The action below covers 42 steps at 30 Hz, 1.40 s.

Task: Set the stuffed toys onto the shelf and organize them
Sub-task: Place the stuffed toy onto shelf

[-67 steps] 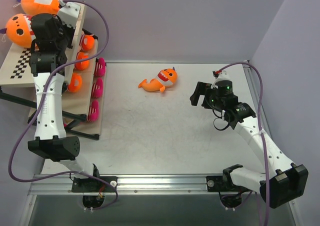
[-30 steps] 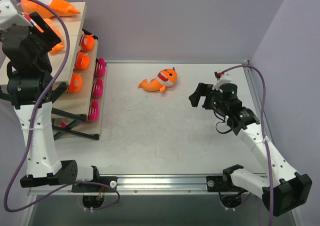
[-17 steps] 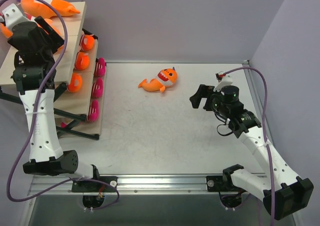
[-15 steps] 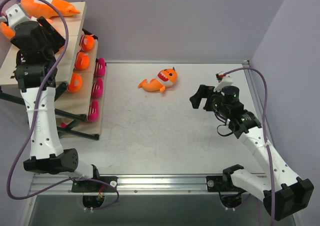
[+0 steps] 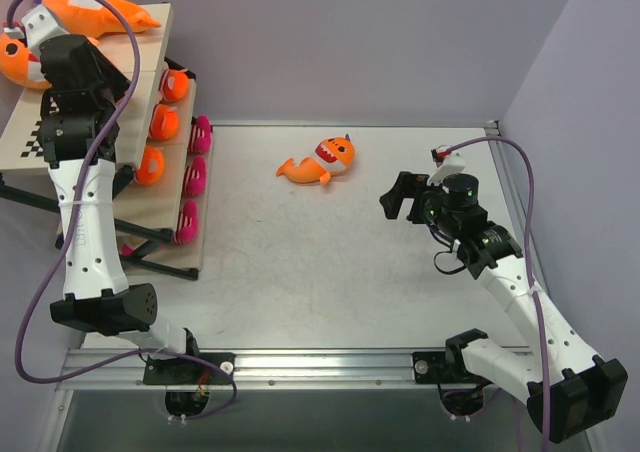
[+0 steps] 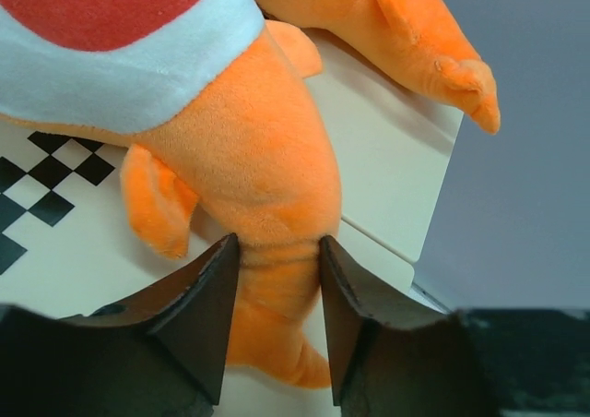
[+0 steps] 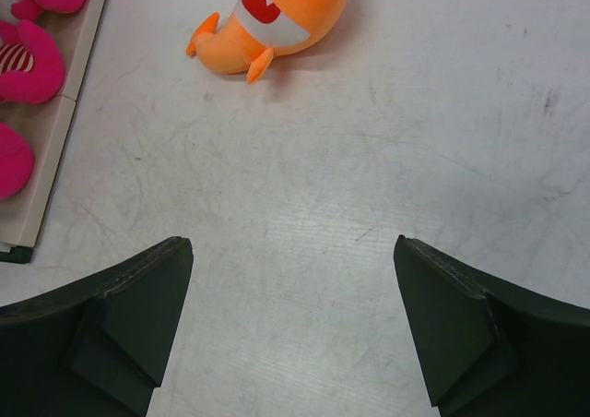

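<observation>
Orange shark (image 6: pixel 230 131) on shelf (image 6: pixel 387 159) top, left pincer (image 6: pixel 277 251) gripping tail; right pincer (image 7: pixel 293 251) wide.

A plush orange shark (image 6: pixel 249 149) lies on the top board of the tiered cream-board shelf (image 5: pixel 148 52), its tail pinched in my left gripper (image 6: pixel 275 249). A second orange shark (image 5: pixel 322 160) lies well apart from the shelf. Pink striped plush dolls (image 5: pixel 193 179) line a lower tier.

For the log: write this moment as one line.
left hand: shut on shark at shelf top | right hand: open | second shark: on table

Counting toys by kind
Showing three sharks (image 5: pixel 325 160) (image 5: pixel 100 10) (image 5: pixel 12 62), three orange dolls (image 5: pixel 176 84) (image 5: pixel 163 124) (image 5: pixel 150 165), three pink dolls (image 5: pixel 201 132) (image 5: pixel 195 176) (image 5: pixel 186 222), one shelf (image 5: pixel 148 52).
</observation>
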Available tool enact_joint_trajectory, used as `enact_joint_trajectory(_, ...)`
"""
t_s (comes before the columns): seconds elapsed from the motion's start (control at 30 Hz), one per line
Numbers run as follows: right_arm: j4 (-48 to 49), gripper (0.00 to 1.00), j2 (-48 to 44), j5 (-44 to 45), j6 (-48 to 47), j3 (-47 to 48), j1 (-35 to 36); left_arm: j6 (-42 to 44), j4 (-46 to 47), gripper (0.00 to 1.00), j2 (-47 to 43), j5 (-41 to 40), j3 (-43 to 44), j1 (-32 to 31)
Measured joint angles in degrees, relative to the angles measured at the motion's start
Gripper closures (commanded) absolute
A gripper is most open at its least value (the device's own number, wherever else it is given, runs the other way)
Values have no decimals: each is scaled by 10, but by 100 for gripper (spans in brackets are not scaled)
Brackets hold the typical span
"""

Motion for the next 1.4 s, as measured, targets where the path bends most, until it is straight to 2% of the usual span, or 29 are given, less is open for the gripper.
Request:
enact_joint_trajectory(0.03, 0, 5, 0, 0, 0, 0, 0, 0, 1, 61, 2, 0, 2, 0)
enact_joint_trajectory(0.2, 2, 5, 0, 0, -1, 0, 0, 0, 5, 69, 16, 3, 12, 0)
enact_joint_trajectory(0.3, 2, 5, 0, 0, -1, 0, 0, 0, 9, 77, 28, 7, 20, 0)
enact_joint_trajectory(0.33, 2, 5, 1, 0, -1, 0, 0, 0, 11, 84, 32, 8, 23, 0)
enact_joint_trajectory(0.47, 2, 5, 3, 0, -1, 0, 0, -1, 16, 97, 45, 12, 35, 0)
enact_joint_trajectory(1.07, 2, 5, 21, 3, 0, 0, 0, -3, 23, 97, 124, 65, 121, 0)
enact_joint_trajectory(1.23, 2, 5, 25, 3, 0, 0, -1, -16, 31, 92, 127, 65, 121, 0)
enact_joint_trajectory(1.4, 2, 5, 25, 3, 0, 0, -2, -34, 38, 80, 129, 62, 121, 0)
